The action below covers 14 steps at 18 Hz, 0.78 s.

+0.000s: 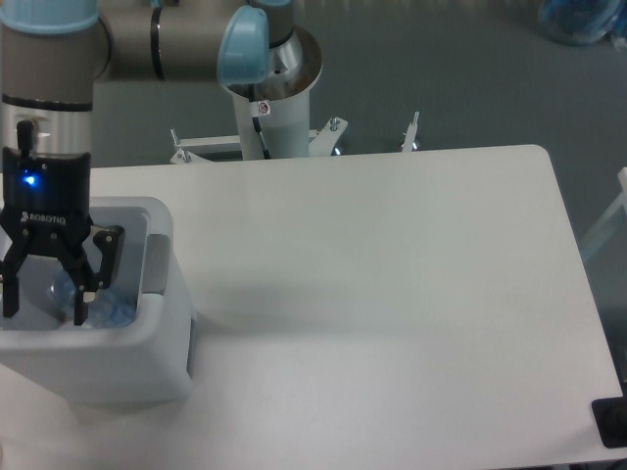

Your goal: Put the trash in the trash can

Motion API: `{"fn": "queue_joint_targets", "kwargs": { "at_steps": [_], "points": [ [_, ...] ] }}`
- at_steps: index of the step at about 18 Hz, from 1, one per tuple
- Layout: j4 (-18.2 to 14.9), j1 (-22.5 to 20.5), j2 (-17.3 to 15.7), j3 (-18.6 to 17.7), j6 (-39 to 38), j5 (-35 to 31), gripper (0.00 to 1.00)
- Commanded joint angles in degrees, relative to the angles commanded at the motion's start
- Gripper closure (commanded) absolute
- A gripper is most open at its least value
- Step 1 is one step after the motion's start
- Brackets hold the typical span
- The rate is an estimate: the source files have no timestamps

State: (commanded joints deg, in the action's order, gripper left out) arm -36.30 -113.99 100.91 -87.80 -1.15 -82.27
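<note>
The trash can (165,323) is a white boxy bin at the table's left edge. My gripper (46,299) hangs straight over its opening, its black fingers (84,294) spread open with nothing held between them. Inside the can, a clear bluish bottle (106,307) lies against the grey inner wall, below and to the right of the fingers, partly hidden by them. I cannot make out the crumpled wrapper in the can.
The arm's white pedestal (274,108) stands behind the table's far edge. A white tabletop (392,274) stretches right of the can. A black object (612,421) sits at the lower right corner and a blue item (578,20) on the floor at top right.
</note>
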Motion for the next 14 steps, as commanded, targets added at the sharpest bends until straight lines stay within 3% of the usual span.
{"fn": "queue_joint_targets", "kwargs": {
  "at_steps": [2,4,7,14],
  "points": [
    [0.0,-0.1,-0.7,-0.1,2.4,-0.1,0.00],
    [-0.1,-1.2,-0.8,0.1,3.8,-2.1,0.00],
    [-0.1,-6.9,0.0,1.4,7.3,-6.1,0.00],
    [-0.6,-17.3,1.7,2.2,21.0,-6.3,0.00]
  ]
}}
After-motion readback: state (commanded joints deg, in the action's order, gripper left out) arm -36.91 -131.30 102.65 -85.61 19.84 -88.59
